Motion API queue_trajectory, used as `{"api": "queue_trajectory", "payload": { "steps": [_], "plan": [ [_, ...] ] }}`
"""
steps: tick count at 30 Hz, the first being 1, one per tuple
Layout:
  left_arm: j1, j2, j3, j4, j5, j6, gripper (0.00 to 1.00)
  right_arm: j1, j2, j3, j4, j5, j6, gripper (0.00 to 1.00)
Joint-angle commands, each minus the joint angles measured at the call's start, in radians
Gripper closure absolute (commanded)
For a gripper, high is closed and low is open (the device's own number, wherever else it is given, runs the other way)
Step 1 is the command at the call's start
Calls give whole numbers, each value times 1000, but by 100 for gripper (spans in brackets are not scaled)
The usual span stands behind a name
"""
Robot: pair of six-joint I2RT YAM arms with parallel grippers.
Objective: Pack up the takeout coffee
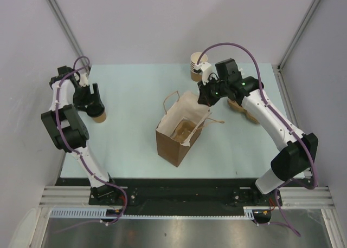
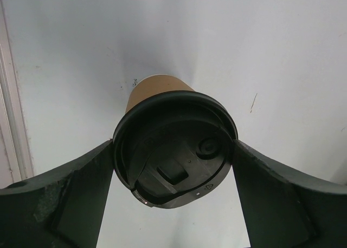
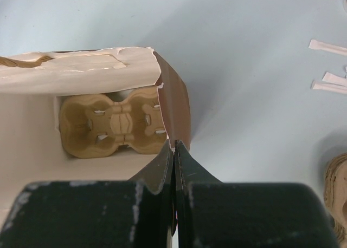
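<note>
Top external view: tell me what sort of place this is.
Probably a robot test cell staged as a takeout packing station: bare white walls, two arms bolted at the table edge, a paper bag holding a pulp cup tray, and the takeout coffee.

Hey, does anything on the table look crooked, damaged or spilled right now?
The paper bag has a crumpled, ragged top rim, and the right hand pinches one edge of it. The pulp tray lies flat in the bag's bottom. No spill shows, and the takeout coffee stands upright with its lid on.
</note>
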Motion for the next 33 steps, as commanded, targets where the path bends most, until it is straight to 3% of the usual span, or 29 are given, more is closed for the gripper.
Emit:
{"api": "queue_trajectory", "payload": {
  "steps": [1,5,13,20,22,25,26,29,33],
  "plan": [
    [5,13,23,10,-2,-14,14,-5,19,27,-30,0,5,100],
    [8,5,21,5,19,-11,22,-5,15,29,-33,-2,5,100],
    [7,-50,-3,5,74,37,51,-5,9,33,-33,-3,13,100],
    [6,-85,-57,56,110,58,54,-5,15,40,-35,-3,16,100],
    [3,-85,-71,59,108,64,52,-5,16,43,-39,-2,19,100],
    [-1,-93,-95,69,93,73,35,-5,16,44,-44,-3,18,100],
    [2,-94,-100,71,90,75,25,-5,16,46,-42,-3,18,100],
    [0,-113,-123,86,74,75,12,-5,18,47,-47,-3,15,100],
    [-1,-136,-138,92,68,61,2,-5,19,50,-50,-5,18,100]
  ]
}}
